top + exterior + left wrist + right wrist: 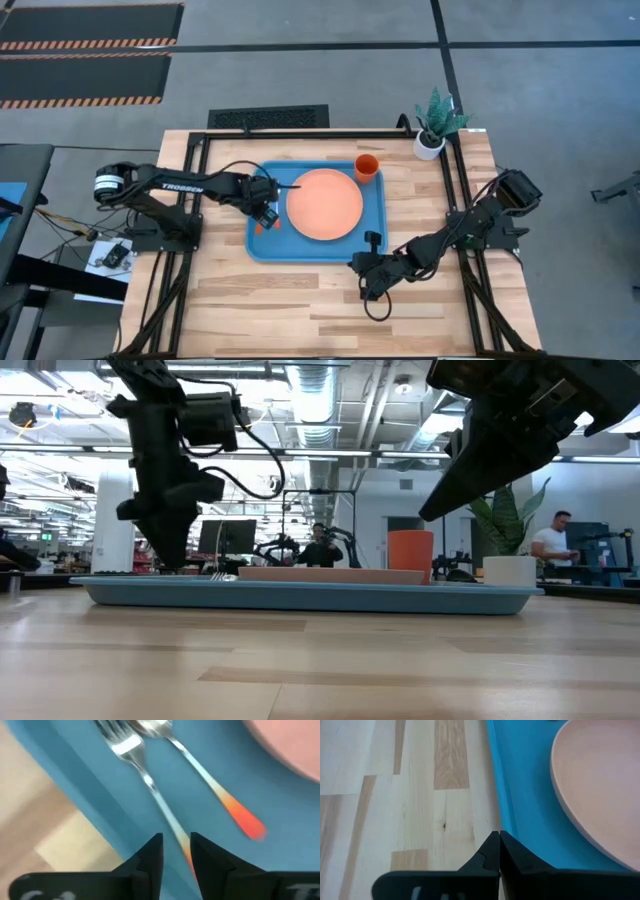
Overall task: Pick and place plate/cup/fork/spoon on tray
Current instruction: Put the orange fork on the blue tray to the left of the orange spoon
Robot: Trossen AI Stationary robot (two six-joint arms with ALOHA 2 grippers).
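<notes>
The blue tray (262, 248) carries the plate (324, 204), the cup (367, 167) at its far corner, and fork (131, 751) beside spoon (200, 769). My left gripper (176, 851) straddles the fork's handle, fingers slightly apart; my right gripper (498, 851), closed and empty, sits by the tray's near edge.

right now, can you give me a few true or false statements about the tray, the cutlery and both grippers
1. The plate lies on the blue tray. True.
2. The cup stands on the wooden table, off the tray. False: it stands in the tray's corner nearest the potted plant.
3. The spoon lies on the tray beside the fork. True.
4. The left gripper is closed on the spoon. False: the fork's handle runs between its fingers.
5. The right gripper is shut and holds nothing. True.
</notes>
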